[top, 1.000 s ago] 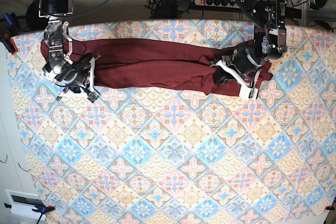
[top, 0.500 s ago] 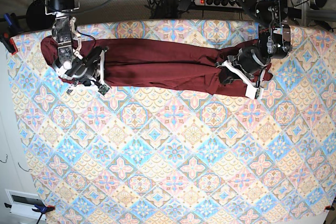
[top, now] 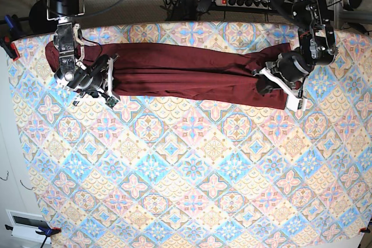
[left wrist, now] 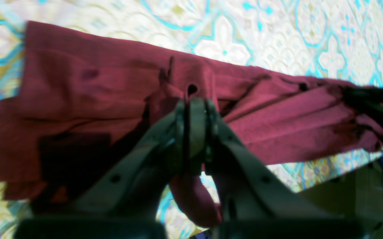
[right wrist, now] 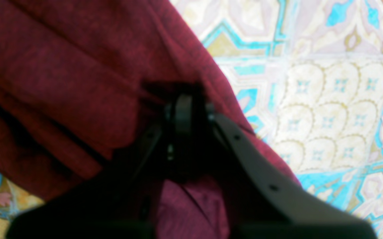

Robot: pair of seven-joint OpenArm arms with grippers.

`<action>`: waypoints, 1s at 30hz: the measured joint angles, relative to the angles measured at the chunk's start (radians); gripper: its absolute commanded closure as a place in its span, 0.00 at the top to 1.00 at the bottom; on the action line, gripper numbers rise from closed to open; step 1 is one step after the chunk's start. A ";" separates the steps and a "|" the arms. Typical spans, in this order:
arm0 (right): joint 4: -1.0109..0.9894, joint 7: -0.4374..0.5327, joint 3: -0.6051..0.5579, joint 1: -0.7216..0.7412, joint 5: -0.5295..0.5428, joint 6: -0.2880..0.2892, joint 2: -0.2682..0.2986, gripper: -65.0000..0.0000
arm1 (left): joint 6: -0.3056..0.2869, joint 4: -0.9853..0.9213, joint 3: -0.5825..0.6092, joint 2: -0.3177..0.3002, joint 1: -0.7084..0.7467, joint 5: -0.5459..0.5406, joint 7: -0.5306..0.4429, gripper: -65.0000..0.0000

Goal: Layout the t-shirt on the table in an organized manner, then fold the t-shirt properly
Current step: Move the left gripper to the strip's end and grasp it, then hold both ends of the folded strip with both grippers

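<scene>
Jaws closed on t-shirt [top: 180, 71]

Shirt [top: 180, 74]: lies stretched in a long band across the far part of the tabletop [top: 192, 178], running side to side near the far edge.
Left claw [top: 263, 83]: at the band's right end in the base view, on the cloth.
Right claw [top: 109, 82]: at the band's left end, on the cloth.
Near part of tabletop: in front of the shirt.
</scene>
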 measured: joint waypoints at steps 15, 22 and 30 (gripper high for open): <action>-0.033 0.014 0.004 0.009 0.023 0.003 0.003 0.06 | 0.000 -0.001 -0.019 -0.050 -0.002 0.018 0.000 0.02; -0.033 0.016 0.004 0.009 0.023 0.003 0.003 0.06 | 0.002 -0.038 -0.019 -0.048 -0.006 0.025 0.014 0.42; -0.033 0.017 0.004 0.009 0.023 0.003 0.003 0.06 | 0.004 -0.060 -0.067 -0.078 -0.003 0.024 0.010 0.57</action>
